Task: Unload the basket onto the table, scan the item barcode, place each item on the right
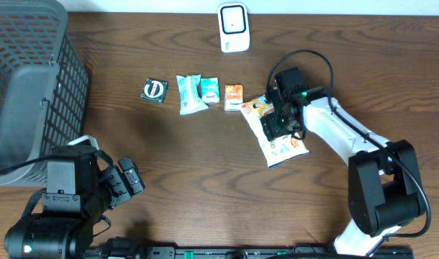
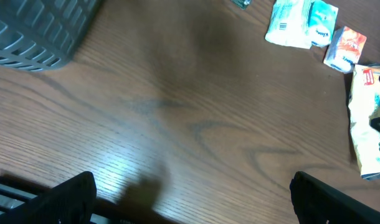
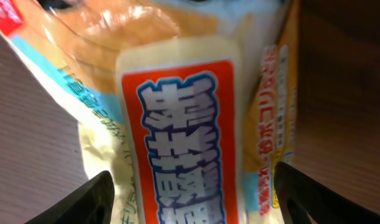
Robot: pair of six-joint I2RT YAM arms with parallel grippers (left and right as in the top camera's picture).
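Snack bag (image 3: 177, 124) with a red label lies between the spread jaws of the right gripper (image 1: 281, 128), perhaps touching them. Small packets (image 1: 192, 93) sit to its left, a white scanner (image 1: 234, 27) beyond. Left gripper (image 2: 190, 194) gapes wide, empty, beside a basket (image 1: 25, 86).

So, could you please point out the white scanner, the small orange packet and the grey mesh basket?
white scanner (image 1: 234, 27), overhead view, its face.
small orange packet (image 1: 234, 96), overhead view, its middle.
grey mesh basket (image 1: 65, 86), overhead view, its side wall.

The snack bag (image 1: 286, 148) is white with red-orange and blue print. The surface (image 1: 205, 165) shows brown wood grain. The basket (image 1: 25, 79) is grey.
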